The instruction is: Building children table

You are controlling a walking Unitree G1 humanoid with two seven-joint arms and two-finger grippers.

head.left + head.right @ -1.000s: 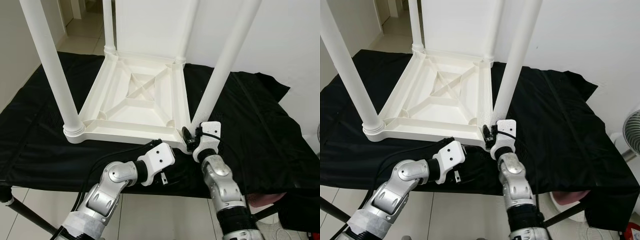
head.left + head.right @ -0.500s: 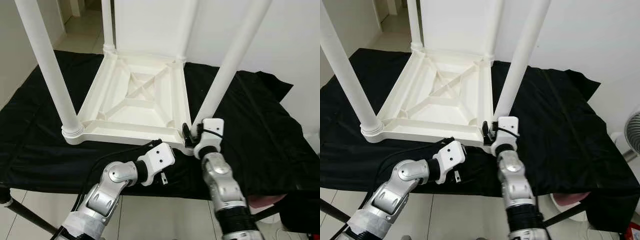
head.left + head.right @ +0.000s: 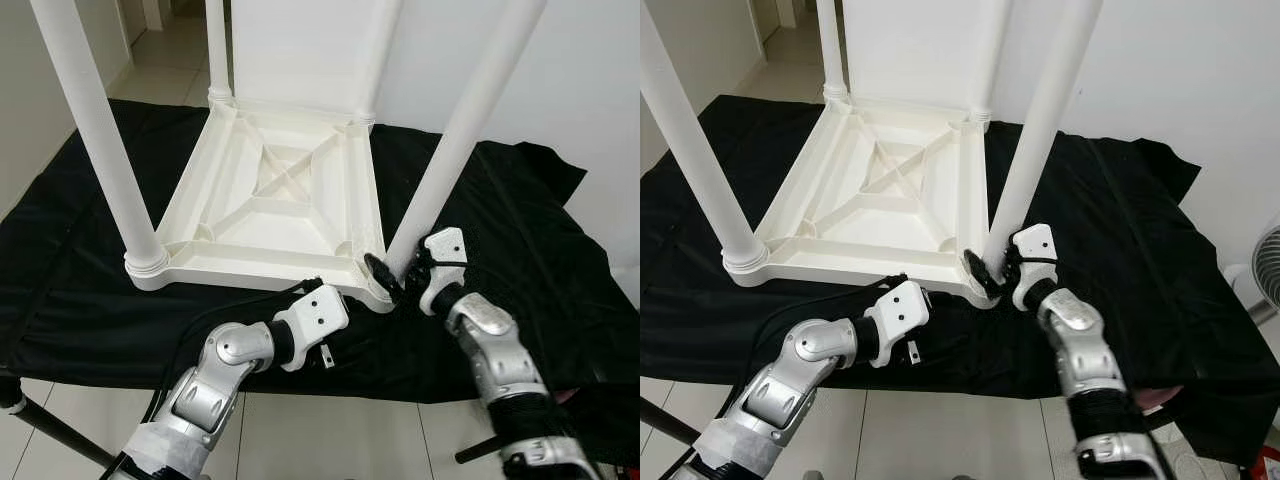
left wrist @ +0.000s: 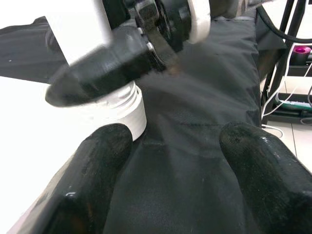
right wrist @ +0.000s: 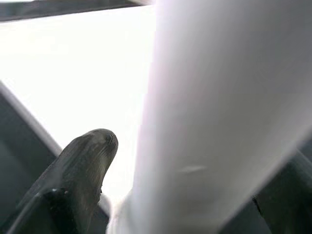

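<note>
Head cam (L/R eyes): black cloth (image 3: 90, 290) covers the work surface; white wall behind, tiled floor below, a fan edge at far right. White plastic table (image 3: 275, 205) lies upside down on the cloth, ribbed underside up w/ an X brace. 4 legs counted, all upright in corner sockets. Near-right leg (image 3: 455, 150) partly hides the right gripper (image 3: 395, 275), which sits at that leg's base, fingers either side of it. Left gripper (image 3: 930, 298) lies low by the table's near edge, mostly hidden behind its own white wrist block.

L wrist cam: left fingers (image 4: 97, 165) spread wide over cloth, nothing between them. Leg's base collar (image 4: 117, 109) just ahead.

R wrist cam: leg (image 5: 214, 112) between two fingers (image 5: 80, 170); not clamped, a gap shows beside the left finger.
</note>
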